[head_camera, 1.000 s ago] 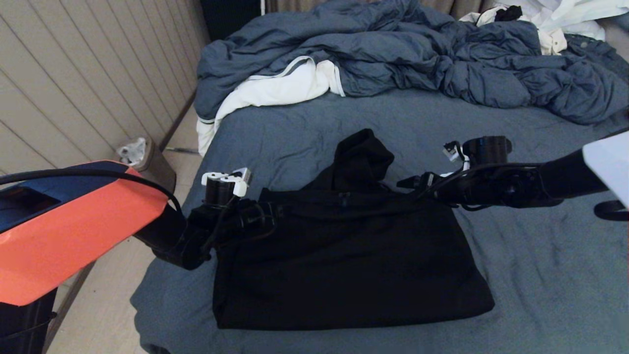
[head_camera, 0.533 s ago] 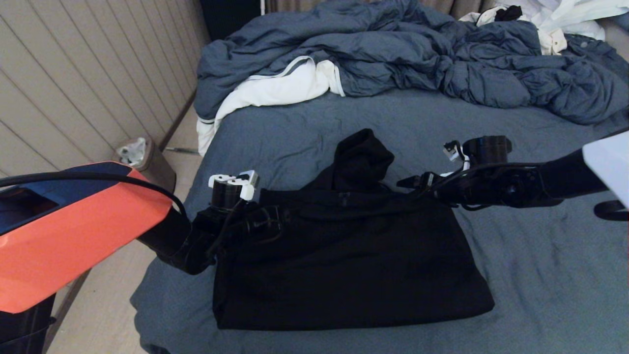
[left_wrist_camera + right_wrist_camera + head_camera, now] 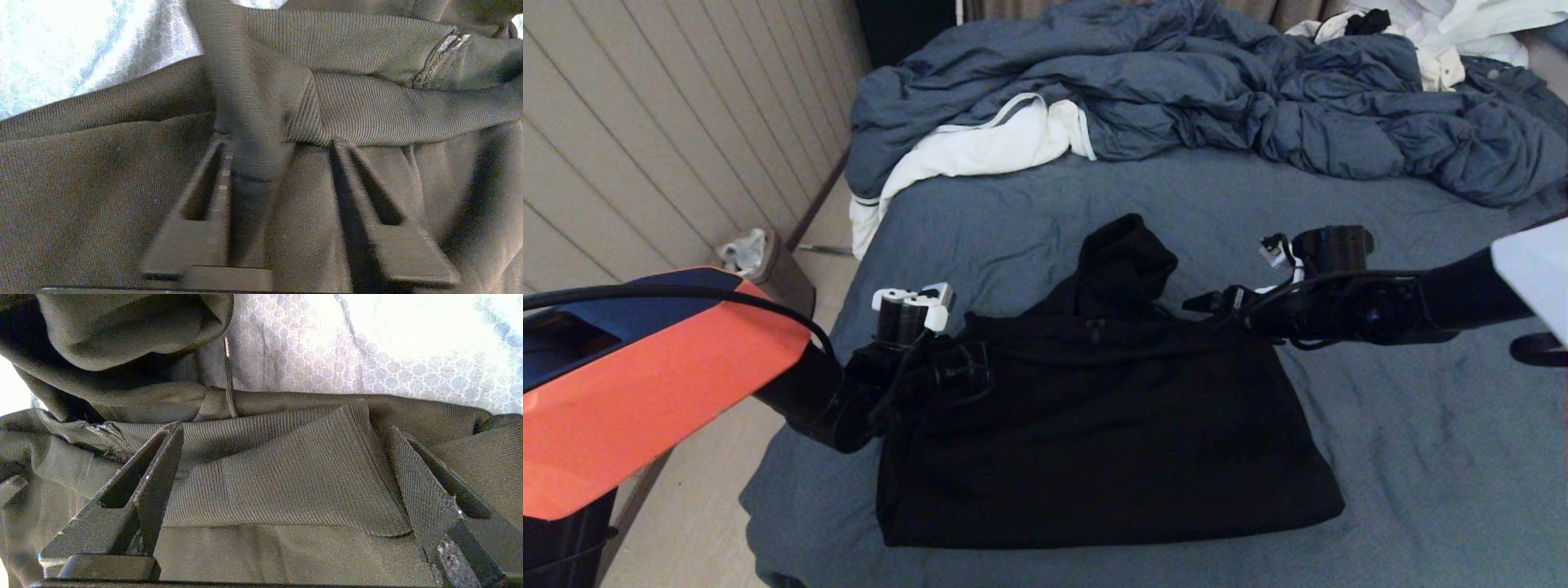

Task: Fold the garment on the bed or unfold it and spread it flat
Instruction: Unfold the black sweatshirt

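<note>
The left pincer (image 3: pixel 282 143) has its jaws half apart around a fold of black cloth at the garment's (image 3: pixel 1094 425) left far corner; a firm grip cannot be told. The right pincer (image 3: pixel 282 428) stands wide apart at the right far corner. The bed (image 3: pixel 1421 457), blue-grey sheeted, carries the folded garment near its front edge, a rumpled duvet (image 3: pixel 1217 90) behind. A panelled wall (image 3: pixel 645 147) flanks a small bin (image 3: pixel 760 261). No writing is legible.

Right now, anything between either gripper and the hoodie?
Nothing visible. The left gripper already straddles a fold of the black hoodie at its far-left corner; the right gripper has ribbed fabric between its open fingers at the far-right corner. The duvet lies well beyond.
</note>
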